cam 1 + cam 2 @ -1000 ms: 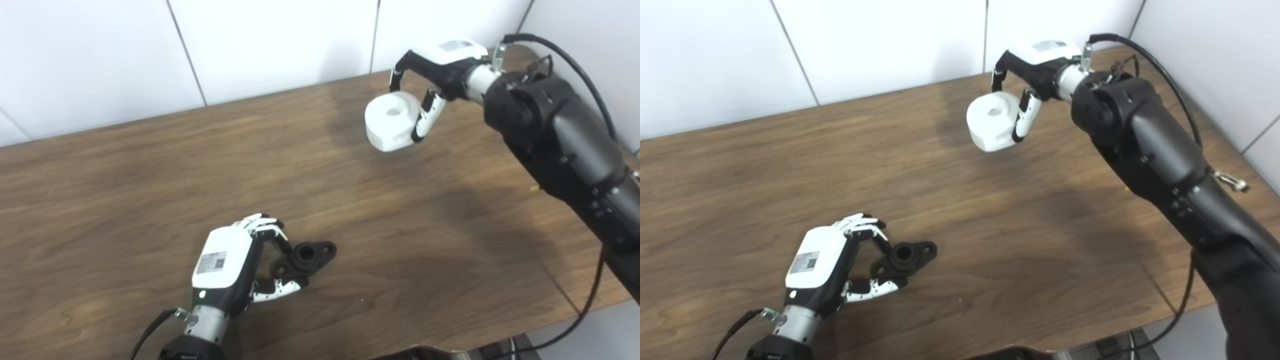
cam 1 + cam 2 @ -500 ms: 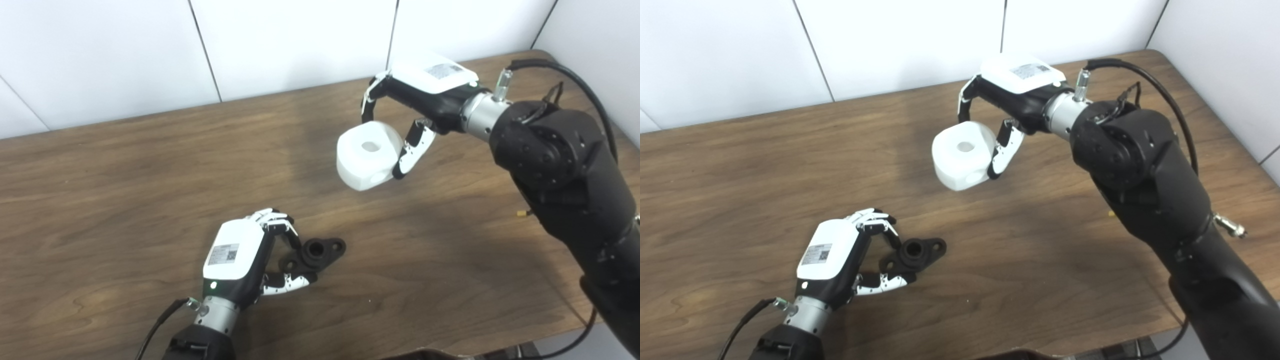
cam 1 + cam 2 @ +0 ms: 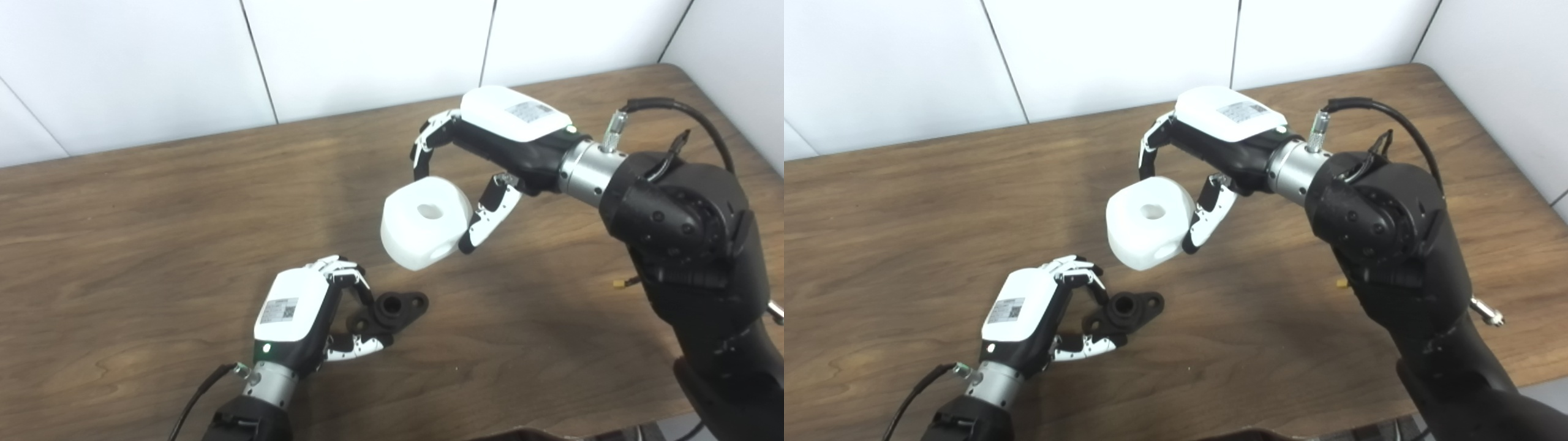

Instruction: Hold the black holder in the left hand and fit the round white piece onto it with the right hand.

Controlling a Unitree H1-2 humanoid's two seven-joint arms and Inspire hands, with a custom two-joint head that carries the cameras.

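Left eye view: one black holder [image 3: 392,310], one round white piece [image 3: 425,222].

My left hand [image 3: 300,318] rests low on the wooden table [image 3: 153,214], fingers and thumb closed on the near end of the black holder [image 3: 392,309], whose far lug sticks out past my fingertips. Up and to the right of it, my right hand [image 3: 490,147] holds the round white piece [image 3: 425,223] above the table, its center hole facing up, well apart from the holder.
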